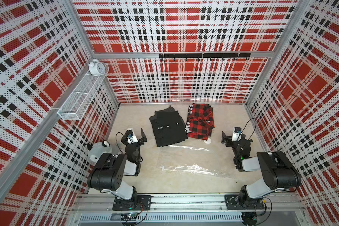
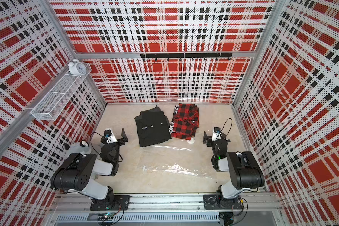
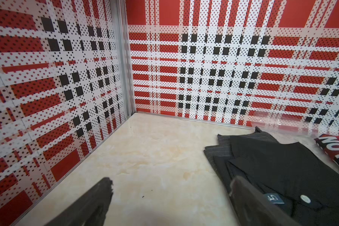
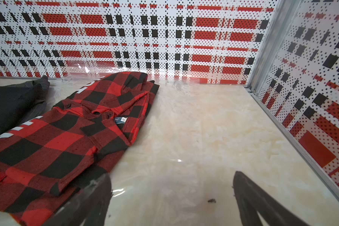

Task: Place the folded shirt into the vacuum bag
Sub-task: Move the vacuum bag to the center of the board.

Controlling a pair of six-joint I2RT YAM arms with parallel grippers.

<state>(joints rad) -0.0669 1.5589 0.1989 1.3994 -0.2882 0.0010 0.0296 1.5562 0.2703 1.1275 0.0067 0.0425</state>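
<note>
Top views: left hand (image 1: 144, 138) and right hand (image 1: 224, 139) both spread wide, empty. We see black folded shirt (image 1: 167, 128) beside plaid shirt (image 1: 201, 121), vacuum bag (image 1: 194, 169) flat on table (image 1: 129, 117).

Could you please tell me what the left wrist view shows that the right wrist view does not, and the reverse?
Only left wrist: white buttons on the black shirt, and the open left claw. Only right wrist: the collar label on the plaid shirt, and the open right claw. Both: parts of both shirts, the clear vacuum bag, beige tabletop, plaid walls.
</note>
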